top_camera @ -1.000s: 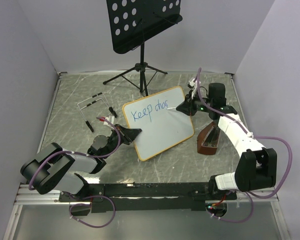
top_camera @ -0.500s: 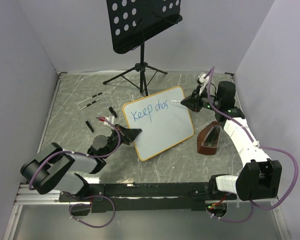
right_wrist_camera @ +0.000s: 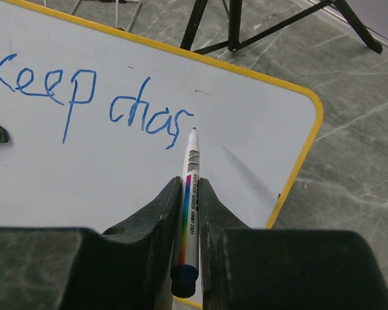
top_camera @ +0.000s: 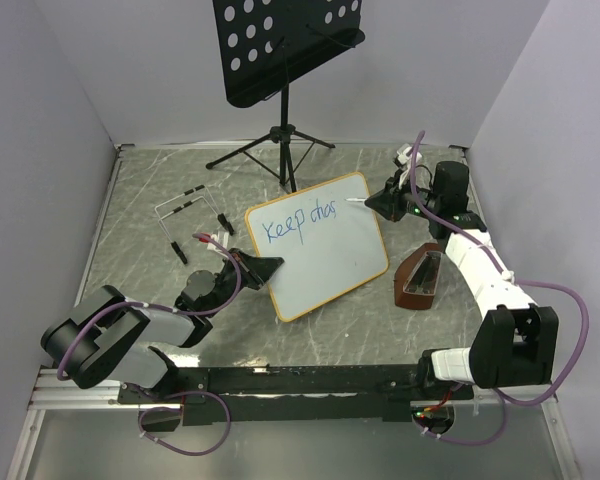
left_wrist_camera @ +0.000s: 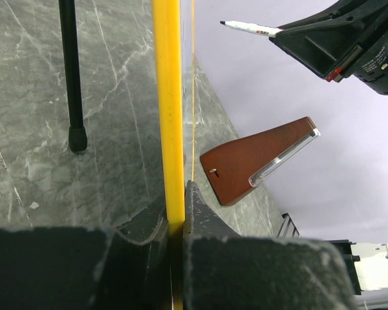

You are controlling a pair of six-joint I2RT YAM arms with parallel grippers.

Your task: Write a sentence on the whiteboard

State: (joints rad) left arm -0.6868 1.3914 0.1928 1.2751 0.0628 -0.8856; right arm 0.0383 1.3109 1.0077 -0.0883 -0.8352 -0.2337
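Note:
The whiteboard (top_camera: 320,255) with its light-orange frame lies tilted mid-table. Blue lettering "Keep chas" (top_camera: 298,222) runs along its upper part; it also shows in the right wrist view (right_wrist_camera: 90,97). My left gripper (top_camera: 265,268) is shut on the board's left frame edge (left_wrist_camera: 169,116). My right gripper (top_camera: 380,203) is shut on a white marker (right_wrist_camera: 191,194). The marker's tip (right_wrist_camera: 194,131) sits just right of the last "s", near the board's top right corner. I cannot tell if the tip touches the board.
A black perforated music stand (top_camera: 285,45) on a tripod stands at the back. A brown wedge-shaped metronome (top_camera: 420,277) sits right of the board. A wire rack (top_camera: 185,210) lies at the left.
My right arm swung back and to the right a second ago, lifting the marker toward the board's top right corner, then held there. The lettering already had its "s". The left gripper has not moved.

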